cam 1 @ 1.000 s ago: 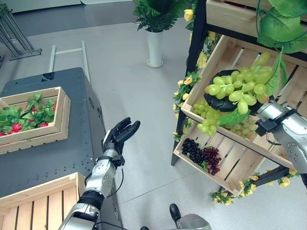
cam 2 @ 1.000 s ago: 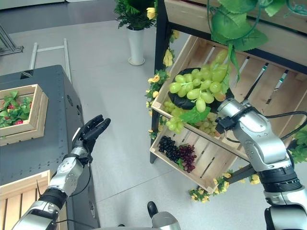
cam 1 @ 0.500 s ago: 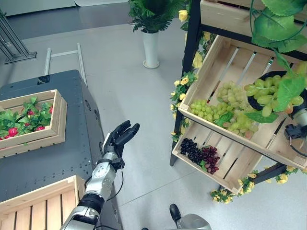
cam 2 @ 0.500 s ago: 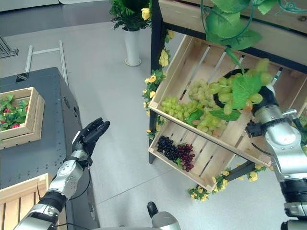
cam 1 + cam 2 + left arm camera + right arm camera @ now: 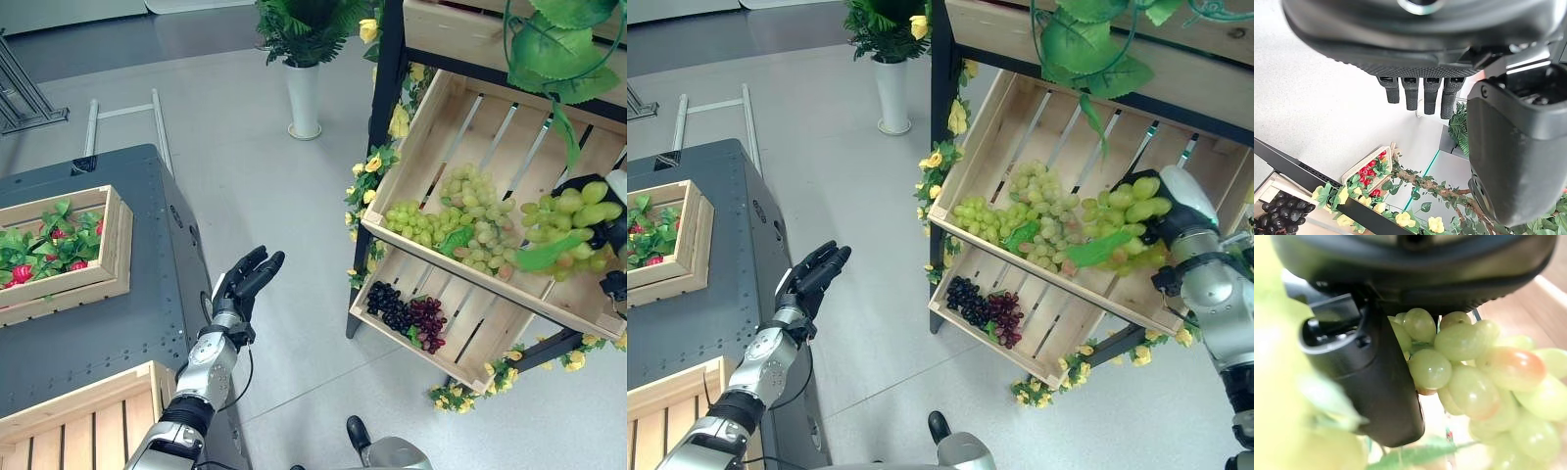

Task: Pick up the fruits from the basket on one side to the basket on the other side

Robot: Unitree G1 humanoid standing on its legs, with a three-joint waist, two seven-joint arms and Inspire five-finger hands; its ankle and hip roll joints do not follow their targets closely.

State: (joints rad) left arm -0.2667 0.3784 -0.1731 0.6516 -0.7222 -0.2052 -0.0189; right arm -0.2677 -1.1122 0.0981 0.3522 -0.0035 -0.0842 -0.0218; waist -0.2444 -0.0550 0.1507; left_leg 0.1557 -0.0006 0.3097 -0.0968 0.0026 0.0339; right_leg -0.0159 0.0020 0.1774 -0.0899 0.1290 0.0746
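Grey floor (image 5: 255, 166) runs through the middle of the head views, between a dark cabinet at the left and a black shelf rack at the right.

At the right edge, the right hand (image 5: 1172, 208) is curled round a bunch of green grapes (image 5: 1123, 221), held up above the front part of the rack's upper crate (image 5: 460, 127). Its wrist view shows the grapes (image 5: 1469, 377) pressed close against the palm, with the thumb (image 5: 1371, 382) alongside them. A green leaf (image 5: 1099, 249) hangs from the held bunch.

Just left of it, more green grapes (image 5: 453, 217) lie heaped in that tilted wooden crate. Below, in the lower crate (image 5: 470, 338), a bunch of dark grapes (image 5: 390, 308) lies beside a bunch of red grapes (image 5: 429, 320), at the crate's left end. Yellow flowers (image 5: 377, 166) trail down the rack's black post (image 5: 377, 137), and big green leaves (image 5: 1078, 44) hang at the top right.

The left hand (image 5: 245, 282) is held over the floor at lower centre, just right of the cabinet's edge, fingers straight and empty.

On the dark cabinet (image 5: 98, 323), at the left edge, a wooden crate (image 5: 113, 245) holds leaves and red fruit (image 5: 22, 271). A second, slatted crate (image 5: 88, 426) sits in the lower left corner. A white vase (image 5: 303, 100) with a green plant stands at top centre.
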